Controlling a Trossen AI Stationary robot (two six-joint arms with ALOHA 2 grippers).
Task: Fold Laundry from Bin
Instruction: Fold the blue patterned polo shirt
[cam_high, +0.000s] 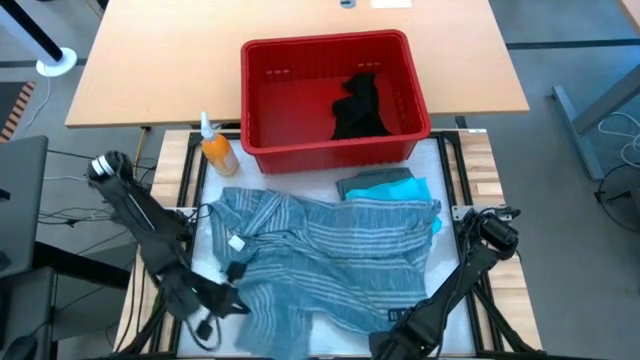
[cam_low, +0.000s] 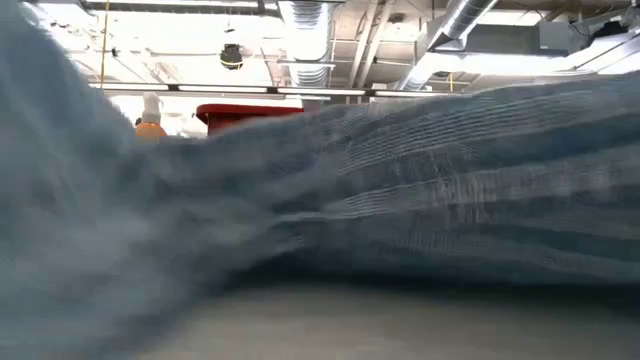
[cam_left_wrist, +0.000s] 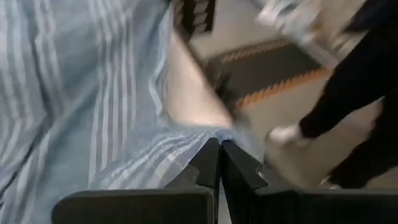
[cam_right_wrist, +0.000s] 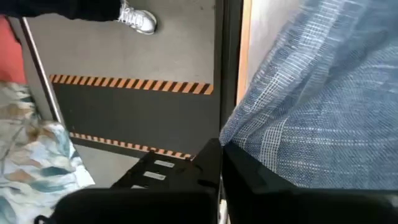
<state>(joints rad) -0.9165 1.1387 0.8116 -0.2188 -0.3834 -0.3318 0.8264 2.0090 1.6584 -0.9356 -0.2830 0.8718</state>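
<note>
The blue-grey striped shirt (cam_high: 320, 255) lies spread over the near half of the table, and it fills the low view (cam_low: 400, 180). At its near-left edge my left gripper (cam_high: 232, 303) is shut on it. My right gripper (cam_high: 398, 318) is shut on its near-right edge. Behind the shirt, a turquoise garment (cam_high: 415, 190) and a grey-green one (cam_high: 375, 178) lie stacked on the table. The red bin (cam_high: 325, 42) stands at the far side with a black garment (cam_high: 358, 108) lying on its floor. My left gripper pinches the shirt's near-left edge (cam_left_wrist: 205, 138) between its two shut fingers; one layer or several, I cannot tell. The cloth runs away from the fingers toward the table's far side. My right gripper pinches the shirt's near-right edge (cam_right_wrist: 239, 134) between its shut fingers, slanting down from the near side. In the low view the near part of the shirt is raised off the table top.
An orange spray bottle (cam_high: 215, 150) stands left of the bin's near corner. A person's dark trouser legs and white shoe (cam_left_wrist: 286, 134) show on the floor beyond the table. Bare table top lies left and right of the bin.
</note>
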